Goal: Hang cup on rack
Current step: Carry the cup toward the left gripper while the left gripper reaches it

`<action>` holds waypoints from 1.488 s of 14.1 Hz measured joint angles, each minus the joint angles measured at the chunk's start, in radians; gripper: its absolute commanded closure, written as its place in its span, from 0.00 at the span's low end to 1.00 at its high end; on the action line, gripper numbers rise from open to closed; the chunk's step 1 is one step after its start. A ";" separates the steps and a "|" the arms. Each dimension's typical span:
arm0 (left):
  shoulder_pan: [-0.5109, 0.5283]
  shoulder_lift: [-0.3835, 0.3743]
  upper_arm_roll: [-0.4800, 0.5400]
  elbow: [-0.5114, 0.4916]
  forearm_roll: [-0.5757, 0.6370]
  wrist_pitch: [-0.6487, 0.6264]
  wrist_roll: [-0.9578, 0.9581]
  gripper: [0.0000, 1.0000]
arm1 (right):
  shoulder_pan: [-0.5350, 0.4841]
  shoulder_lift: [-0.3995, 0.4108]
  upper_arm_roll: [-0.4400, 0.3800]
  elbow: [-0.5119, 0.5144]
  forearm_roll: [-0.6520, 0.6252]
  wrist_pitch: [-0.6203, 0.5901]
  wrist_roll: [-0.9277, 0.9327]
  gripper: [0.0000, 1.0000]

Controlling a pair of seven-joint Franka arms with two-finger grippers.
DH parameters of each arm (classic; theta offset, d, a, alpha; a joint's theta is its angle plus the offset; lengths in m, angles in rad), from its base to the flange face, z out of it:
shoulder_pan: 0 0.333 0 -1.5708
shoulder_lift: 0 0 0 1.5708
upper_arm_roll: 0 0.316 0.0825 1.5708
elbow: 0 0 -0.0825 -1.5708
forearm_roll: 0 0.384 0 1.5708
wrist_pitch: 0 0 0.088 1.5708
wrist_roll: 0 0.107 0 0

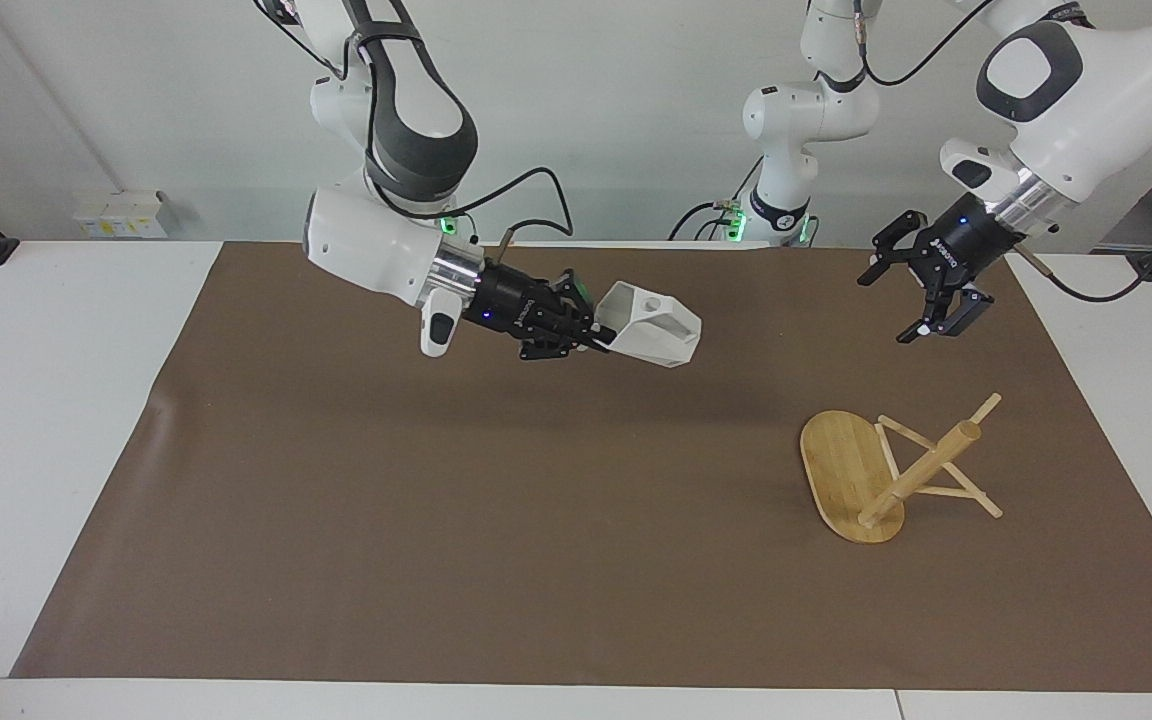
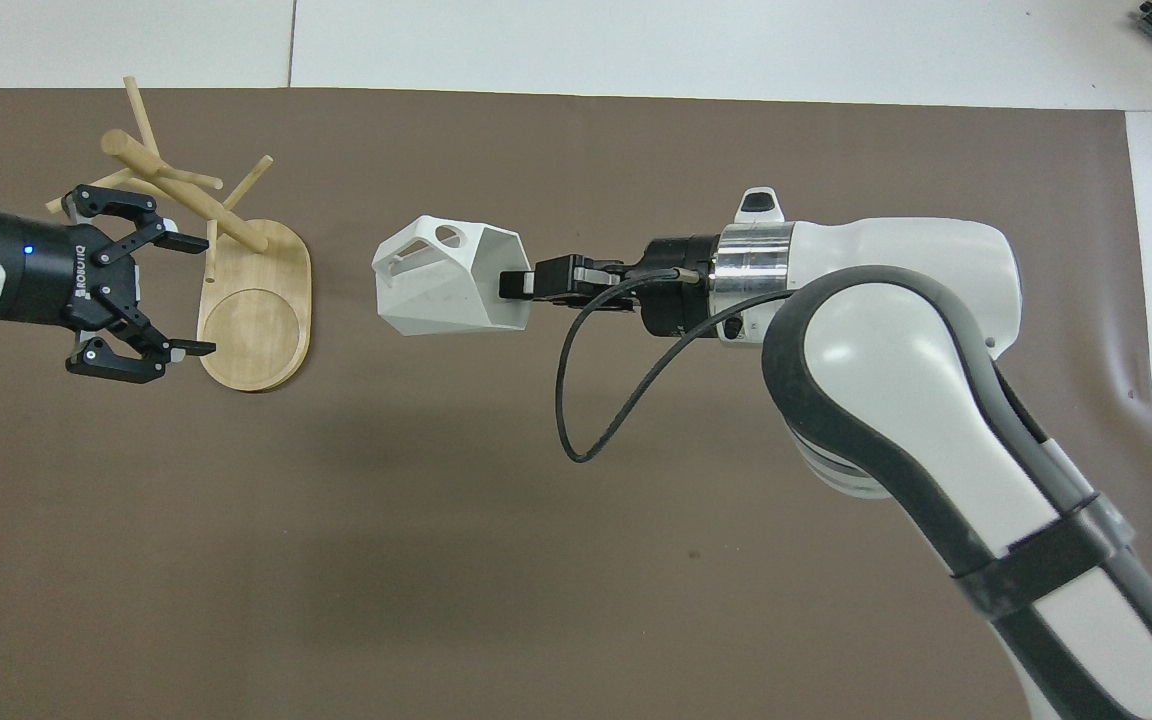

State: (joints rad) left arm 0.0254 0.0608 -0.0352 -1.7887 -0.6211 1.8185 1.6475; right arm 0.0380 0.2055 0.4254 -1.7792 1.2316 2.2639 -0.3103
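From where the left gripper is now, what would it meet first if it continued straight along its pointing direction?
Probably the brown mat: the open left gripper points down past the rack's base, with only air between. Depth is uncertain.

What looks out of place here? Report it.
Nothing: the light bamboo mug rack stands upright, its oval base flat on the brown mat and its post and pegs raised above it, so its pegs stand ready for hanging.

Right tool (image 1: 604, 338) holds cup (image 1: 654, 326) aloft; rack (image 1: 896, 468) stands upright.

One high camera faces the robots, one looks steeply down from their end; both share the brown mat (image 1: 536, 520).
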 measured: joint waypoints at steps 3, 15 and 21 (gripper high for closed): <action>-0.004 0.056 -0.012 0.010 -0.057 0.006 0.037 0.00 | -0.001 0.000 0.001 0.005 -0.005 0.000 0.003 1.00; -0.098 0.039 -0.027 -0.031 -0.257 0.011 0.038 0.00 | 0.017 0.004 0.037 0.026 -0.196 0.039 0.162 1.00; -0.103 -0.021 -0.027 -0.144 -0.335 0.014 0.038 0.00 | 0.024 0.005 0.038 0.026 -0.197 0.039 0.190 1.00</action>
State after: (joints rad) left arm -0.0771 0.0402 -0.0621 -1.9325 -0.9558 1.8323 1.6856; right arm 0.0620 0.2110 0.4636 -1.7531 1.0349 2.3026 -0.1205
